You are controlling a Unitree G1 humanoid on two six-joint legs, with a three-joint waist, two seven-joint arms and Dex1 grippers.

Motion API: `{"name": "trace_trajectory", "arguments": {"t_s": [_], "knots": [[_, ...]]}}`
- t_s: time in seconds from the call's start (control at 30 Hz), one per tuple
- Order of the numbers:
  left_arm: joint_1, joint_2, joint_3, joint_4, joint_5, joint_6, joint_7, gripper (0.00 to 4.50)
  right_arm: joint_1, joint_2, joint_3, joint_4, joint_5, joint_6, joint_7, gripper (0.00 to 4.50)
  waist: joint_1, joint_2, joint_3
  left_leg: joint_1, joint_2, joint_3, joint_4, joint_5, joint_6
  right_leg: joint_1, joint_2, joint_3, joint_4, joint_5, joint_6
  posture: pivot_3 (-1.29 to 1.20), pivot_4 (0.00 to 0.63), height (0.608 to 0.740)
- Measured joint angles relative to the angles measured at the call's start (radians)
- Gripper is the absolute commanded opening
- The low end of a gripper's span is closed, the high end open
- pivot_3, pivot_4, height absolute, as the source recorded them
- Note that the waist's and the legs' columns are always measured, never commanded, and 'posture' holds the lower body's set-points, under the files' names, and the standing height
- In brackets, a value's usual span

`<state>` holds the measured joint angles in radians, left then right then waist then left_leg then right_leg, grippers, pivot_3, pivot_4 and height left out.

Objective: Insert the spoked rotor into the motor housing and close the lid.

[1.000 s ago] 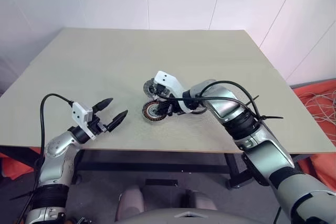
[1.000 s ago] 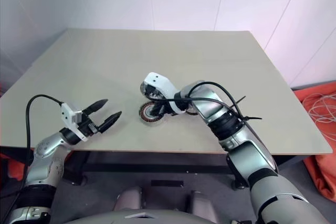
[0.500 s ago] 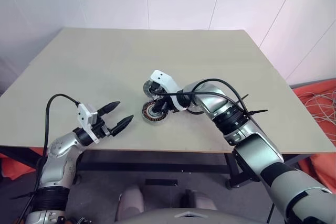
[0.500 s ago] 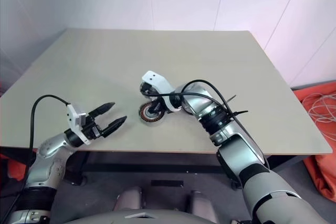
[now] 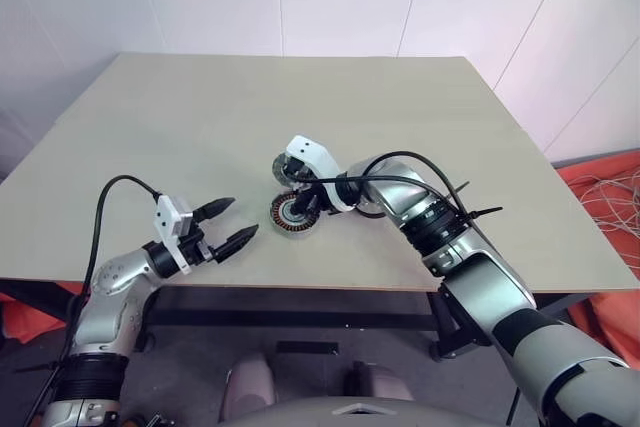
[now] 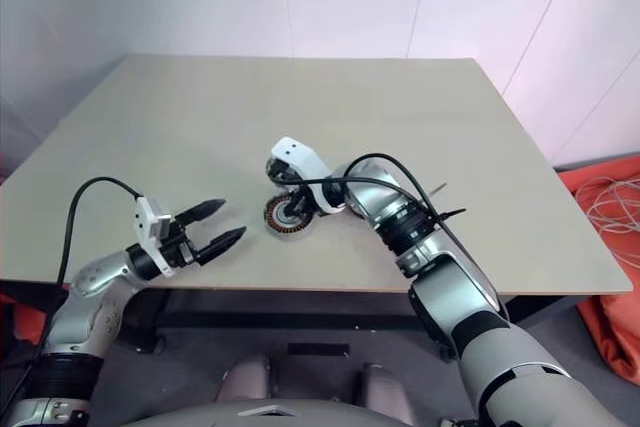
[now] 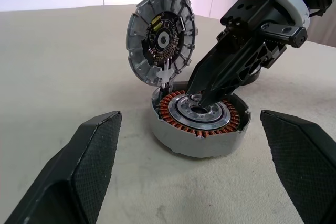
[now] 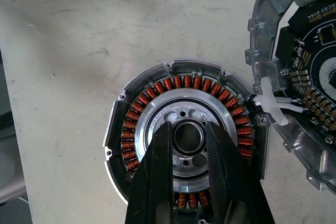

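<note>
We are at the step of putting the rotor (image 8: 181,129) in the housing (image 7: 198,129). It looks as if the rotor already sits inside: a shiny silver wheel lies in the middle of the copper coils, right under our right gripper (image 8: 188,132). We cannot quite tell if it is pushed all the way down.

The right gripper's two fingers are nearly pressed together. Their tips rest at the round hole in the middle of the rotor, one on each side. They seem to pinch the rotor there.

The lid (image 7: 161,38) stands up on its edge just behind the housing, past the fingertips, still joined to it by a small white piece.

Our left gripper (image 5: 228,225) hangs spread wide and holds nothing. The housing is well in front of it.

Next we need to open the right fingers and lift them away, then tip the lid down flat onto the housing.
</note>
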<state>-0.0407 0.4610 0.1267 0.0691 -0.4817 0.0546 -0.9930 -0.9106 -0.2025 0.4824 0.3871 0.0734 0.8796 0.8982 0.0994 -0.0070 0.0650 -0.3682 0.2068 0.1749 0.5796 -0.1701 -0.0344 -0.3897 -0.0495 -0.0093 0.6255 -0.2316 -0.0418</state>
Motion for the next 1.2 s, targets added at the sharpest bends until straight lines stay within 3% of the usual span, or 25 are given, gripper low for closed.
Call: {"name": "trace_trajectory", "arguments": {"t_s": [1.2], "knots": [[-0.017,0.006,-0.002,0.001,0.021,-0.013,0.003,4.5,0.012,0.009,-0.002,0.012,-0.002,-0.011,-0.005,0.58,0.0,0.0,0.0,0.0,0.0,0.0,0.0,0.0,0.0,0.0,0.0,0.0,0.0,0.0,0.0,0.0,0.0,0.74]]}}
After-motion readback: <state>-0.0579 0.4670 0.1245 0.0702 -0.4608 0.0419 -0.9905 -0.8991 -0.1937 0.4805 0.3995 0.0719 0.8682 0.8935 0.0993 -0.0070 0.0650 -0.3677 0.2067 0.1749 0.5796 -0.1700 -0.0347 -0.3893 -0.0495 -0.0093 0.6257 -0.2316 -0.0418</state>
